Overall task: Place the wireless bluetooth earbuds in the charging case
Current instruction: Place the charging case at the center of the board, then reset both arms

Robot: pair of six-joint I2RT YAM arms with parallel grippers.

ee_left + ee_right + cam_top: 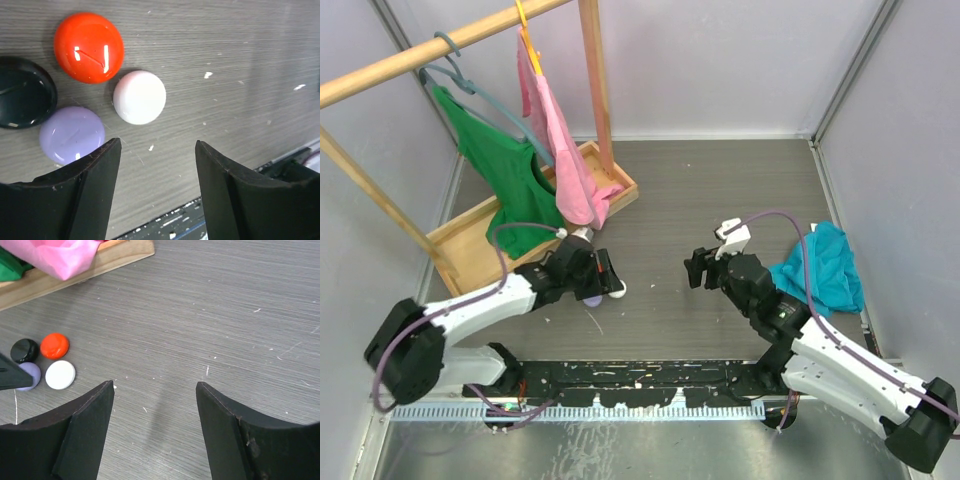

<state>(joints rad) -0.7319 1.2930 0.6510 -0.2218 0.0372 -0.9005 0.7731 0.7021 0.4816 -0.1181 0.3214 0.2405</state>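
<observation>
Four shut round charging cases lie in a tight cluster on the grey table: red [89,47], white [139,97], lilac [71,134] and black [22,91]. The right wrist view has them at its left: red [54,345], white [60,374], black [24,350], lilac [31,374]. The wireless bluetooth earbuds are out of view. My left gripper [157,145] hovers just beside the cluster, open and holding nothing, its left finger over the lilac case's edge. My right gripper [155,385] stands open over bare table, well to the right of the cases [610,292].
A wooden clothes rack with a tray base [610,185] stands at the back left, carrying a green shirt [515,190] and a pink garment [565,150]. A teal cloth [820,265] lies at the right. A black rail [640,380] runs along the near edge.
</observation>
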